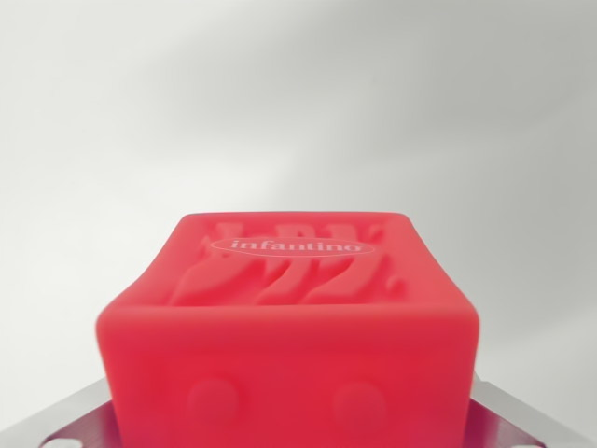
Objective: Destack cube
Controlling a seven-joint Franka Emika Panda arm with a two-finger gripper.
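Note:
A soft red cube (289, 317) fills the lower middle of the wrist view, very close to the camera. Its upper face carries a raised pattern and a white "infantino" logo, and two round bumps show on its near face. My gripper (291, 425) is shut on this cube. Only silver metal parts show, one at the view's left bottom corner (65, 420) and one at the right (522, 415), running behind the cube. The fingertips are hidden behind the cube. No other cube is in view.
Behind the cube there is only a plain, blurred white-grey background with soft shadows. No table edge or other object shows.

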